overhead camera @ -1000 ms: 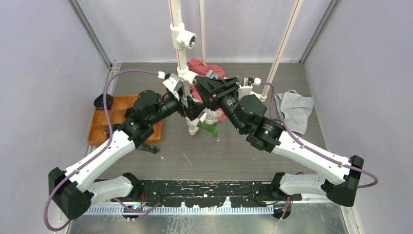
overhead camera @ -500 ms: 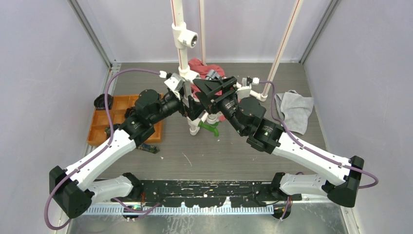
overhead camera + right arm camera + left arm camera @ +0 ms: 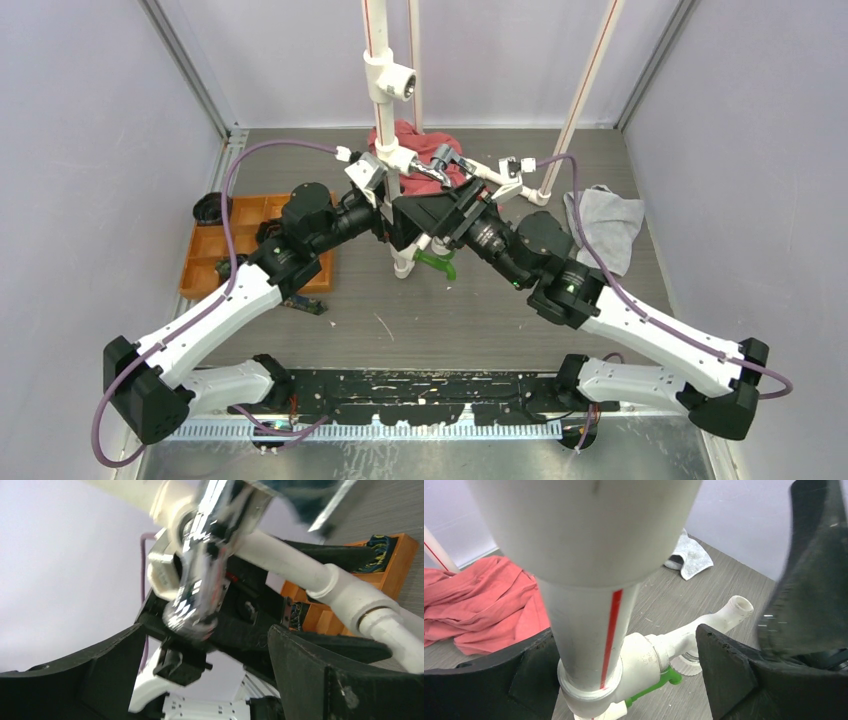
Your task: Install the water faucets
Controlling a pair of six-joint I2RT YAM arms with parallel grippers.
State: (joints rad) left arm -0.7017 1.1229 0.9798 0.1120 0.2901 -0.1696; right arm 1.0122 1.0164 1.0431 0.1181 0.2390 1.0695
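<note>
While left gripper [image 3: 624,667] straddles pipe [image 3: 586,610], right gripper [image 3: 205,645] gapes near silver faucet [image 3: 202,575]

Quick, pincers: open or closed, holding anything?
Left pincer: open around the pipe.
Right pincer: open, facing the silver faucet, holding nothing.

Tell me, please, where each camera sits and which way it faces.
Top external: above, behind the bases, looking down; both arms show.
Left wrist: on the left arm, facing the white pipe that the left gripper straddles.
Right wrist: on the right arm, looking sideways past the right gripper at the silver faucet.
Shared by top external and left wrist: the green tap.
</note>
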